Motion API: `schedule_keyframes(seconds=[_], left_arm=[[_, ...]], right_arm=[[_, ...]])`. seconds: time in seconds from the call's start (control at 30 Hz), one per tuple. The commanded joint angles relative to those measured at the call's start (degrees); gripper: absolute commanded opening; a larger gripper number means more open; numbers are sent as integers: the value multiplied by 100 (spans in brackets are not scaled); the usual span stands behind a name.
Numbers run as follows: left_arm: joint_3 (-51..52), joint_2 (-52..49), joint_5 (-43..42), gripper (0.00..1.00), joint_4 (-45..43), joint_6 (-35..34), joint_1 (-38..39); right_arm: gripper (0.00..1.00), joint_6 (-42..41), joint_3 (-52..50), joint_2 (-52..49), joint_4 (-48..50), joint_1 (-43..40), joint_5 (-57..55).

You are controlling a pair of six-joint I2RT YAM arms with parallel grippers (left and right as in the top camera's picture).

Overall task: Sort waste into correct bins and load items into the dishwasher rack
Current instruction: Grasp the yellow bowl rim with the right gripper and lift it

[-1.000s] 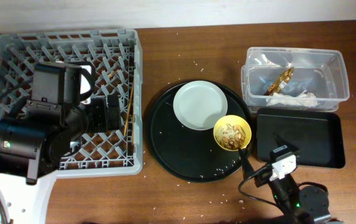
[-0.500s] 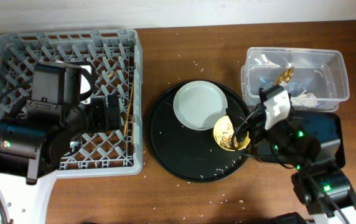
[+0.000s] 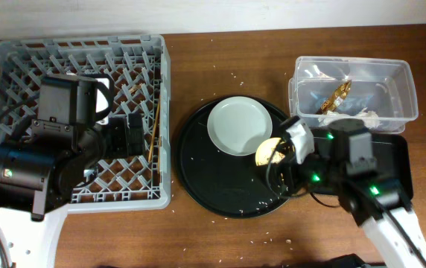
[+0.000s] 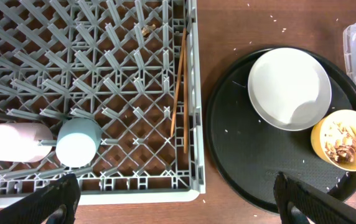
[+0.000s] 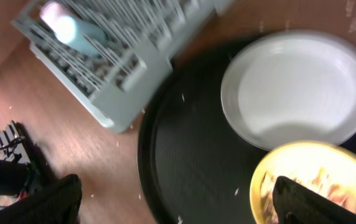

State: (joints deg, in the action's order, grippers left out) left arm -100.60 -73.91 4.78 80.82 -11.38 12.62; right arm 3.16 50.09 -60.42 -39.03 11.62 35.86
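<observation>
The grey dishwasher rack (image 3: 142,59) stands at the left. In the left wrist view it holds a pale pink cup (image 4: 13,142), a blue cup (image 4: 78,142) and the wooden chopsticks (image 4: 179,87). My left gripper (image 4: 178,208) is open and empty above the rack. The pale plate (image 3: 237,125) and the yellow bowl (image 5: 309,180) with brown food scraps (image 4: 341,140) sit on the round black tray (image 3: 205,171). My right gripper (image 5: 178,205) is open, one finger over the bowl. The clear tub (image 3: 399,82) holds the brown-gold wrapper (image 3: 337,95) and the white napkin (image 3: 351,117).
The shallow black rectangular tray (image 3: 395,152) lies in front of the clear tub, partly under my right arm. Rice grains (image 3: 235,74) are scattered on the wooden table and on the round tray. The rack (image 5: 122,56) also shows in the right wrist view.
My right arm has swung left and now hangs over the yellow bowl. The left arm has not moved.
</observation>
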Motion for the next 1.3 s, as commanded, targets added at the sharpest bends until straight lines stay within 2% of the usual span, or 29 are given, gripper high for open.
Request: schedule_keyframes(seconds=[0.0, 0.07, 0.17, 0.27, 0.37, 0.4, 0.47, 0.5, 0.53, 0.67, 0.7, 0.77, 0.87, 0.97, 1.03, 1.07, 1.1, 1.13, 1.17, 1.2, 1.27], left_arm=[[-2, 66, 42, 99, -13, 15, -4], [-2, 66, 42, 99, -13, 15, -4], [-2, 66, 44, 99, -13, 15, -4], [-2, 66, 42, 99, -13, 15, -4], [-2, 66, 42, 99, -13, 15, -4], [-2, 66, 42, 99, -13, 15, -4], [-2, 66, 42, 99, -13, 15, -4], [-2, 66, 42, 99, -13, 15, -4], [-2, 66, 44, 99, -13, 15, -4], [-2, 66, 42, 99, -13, 15, -4], [-2, 66, 42, 99, -13, 15, -4], [-2, 66, 42, 99, -13, 15, -4], [-2, 66, 42, 99, -13, 15, -4], [-2, 66, 44, 99, -13, 15, -4], [-2, 66, 42, 99, -13, 15, -4], [-2, 66, 42, 99, -13, 15, -4], [-2, 66, 42, 99, -13, 15, -4], [-2, 66, 42, 99, -13, 15, -4], [-2, 66, 42, 99, -13, 15, -4], [-2, 66, 42, 99, -13, 15, -4], [-2, 66, 42, 99, -13, 15, -4]], right_arm=[[98, -730, 66, -695, -22, 96, -367], [98, -970, 66, -1185, -26, 428, -1333], [96, -1104, 66, -1849, -17, 999, -2087], [69, -1126, 66, -2433, 168, 1425, -2382], [58, -1530, 66, -2990, 317, 1534, -3056], [47, -1528, 74, -3112, 369, 1528, -3014], [18, -1528, 190, -3156, 229, 1528, -3036], [9, -1528, 286, -3115, 109, 1528, -3036], [7, -1530, 400, -3036, -9, 1528, -3021], [36, -1193, 826, -2629, -568, 1547, -2741], [38, -1176, 914, -2527, -675, 1547, -2907], [54, -1126, 1036, -2256, -704, 1528, -3473], [55, -1047, 951, -2387, -577, 1528, -3788], [56, -1049, 769, -2953, -313, 1532, -3786], [54, -1056, 772, -3331, -247, 1532, -3781], [51, -1073, 772, -3523, -208, 1532, -3751], [40, -1071, 772, -3641, -205, 1532, -3595], [22, -1071, 772, -3685, -212, 1532, -3423], [10, -1073, 774, -3676, -214, 1532, -3285], [6, -1104, 802, -3604, -240, 1532, -3171], [4, -1290, 907, -3333, -426, 1528, -3088]])
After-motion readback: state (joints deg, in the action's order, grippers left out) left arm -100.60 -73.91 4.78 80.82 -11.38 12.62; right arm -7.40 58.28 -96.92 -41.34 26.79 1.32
